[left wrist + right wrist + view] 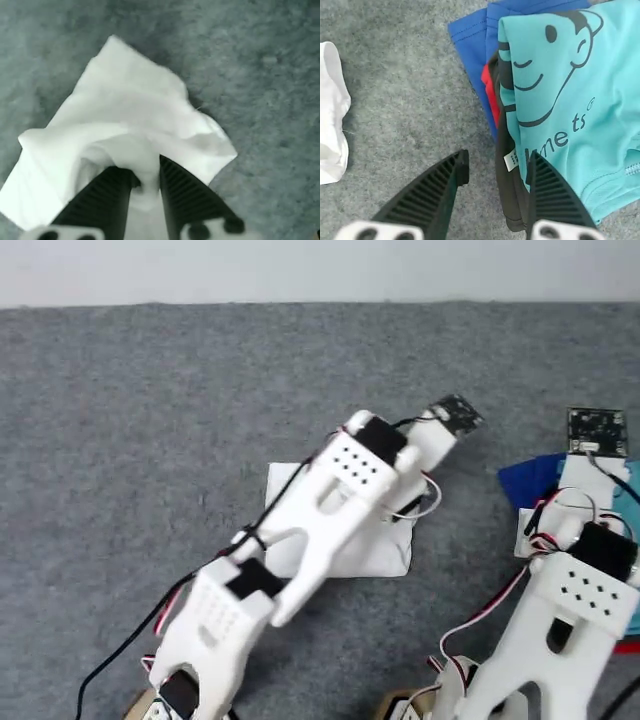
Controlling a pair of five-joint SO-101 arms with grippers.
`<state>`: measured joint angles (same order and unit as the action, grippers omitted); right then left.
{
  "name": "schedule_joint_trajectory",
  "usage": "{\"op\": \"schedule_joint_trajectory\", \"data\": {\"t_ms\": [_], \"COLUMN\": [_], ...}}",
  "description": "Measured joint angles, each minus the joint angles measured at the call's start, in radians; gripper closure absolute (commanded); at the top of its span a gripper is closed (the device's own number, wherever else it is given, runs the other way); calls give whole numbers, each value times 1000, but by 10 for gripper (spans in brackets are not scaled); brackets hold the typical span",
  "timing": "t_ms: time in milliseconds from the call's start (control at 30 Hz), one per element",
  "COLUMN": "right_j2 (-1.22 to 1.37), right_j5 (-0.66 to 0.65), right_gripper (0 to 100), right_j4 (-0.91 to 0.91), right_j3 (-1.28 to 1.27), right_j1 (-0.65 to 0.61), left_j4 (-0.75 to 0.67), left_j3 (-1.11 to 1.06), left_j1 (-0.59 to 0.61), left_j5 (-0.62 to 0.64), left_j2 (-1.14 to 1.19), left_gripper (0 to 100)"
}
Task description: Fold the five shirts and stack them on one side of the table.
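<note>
A folded white shirt [375, 555] lies in the middle of the table under the left arm. My left gripper [145, 187] is shut on a fold of the white shirt [135, 115], with cloth bunched between its fingers. At the table's right side sits a stack of shirts: a teal printed shirt [560, 100] on top, then a black one [507, 205], a red one [487, 80] and a blue one [470, 35]. My right gripper [499, 162] hangs open over the stack's near edge, holding nothing. The white shirt's edge [330, 120] lies apart from the stack.
Grey carpet-like cloth [150, 420] covers the table, with bare room at the left and far side. A white wall [300, 270] runs along the back edge. The blue shirt [525, 480] peeks out beside the right arm.
</note>
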<state>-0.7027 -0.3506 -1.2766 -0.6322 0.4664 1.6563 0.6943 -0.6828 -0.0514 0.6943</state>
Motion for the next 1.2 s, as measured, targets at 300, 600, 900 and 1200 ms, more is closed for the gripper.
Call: {"op": "schedule_joint_trajectory", "data": {"t_ms": [300,600,900,1200], "right_j2": [0,0,0,0], "right_j5": [0,0,0,0], "right_gripper": [801,801,801,801], "right_j4": [0,-61,-84,-100], "right_j3": [0,124,150,150], "right_j1": [0,37,38,-80], "left_j4": [78,78,78,78], "left_j3": [333,379,667,393], "left_j1": [-25,-55,34,425], "left_j5": [2,-2,-2,-5], "left_j2": [222,226,201,60], "left_gripper": [901,830,830,830]}}
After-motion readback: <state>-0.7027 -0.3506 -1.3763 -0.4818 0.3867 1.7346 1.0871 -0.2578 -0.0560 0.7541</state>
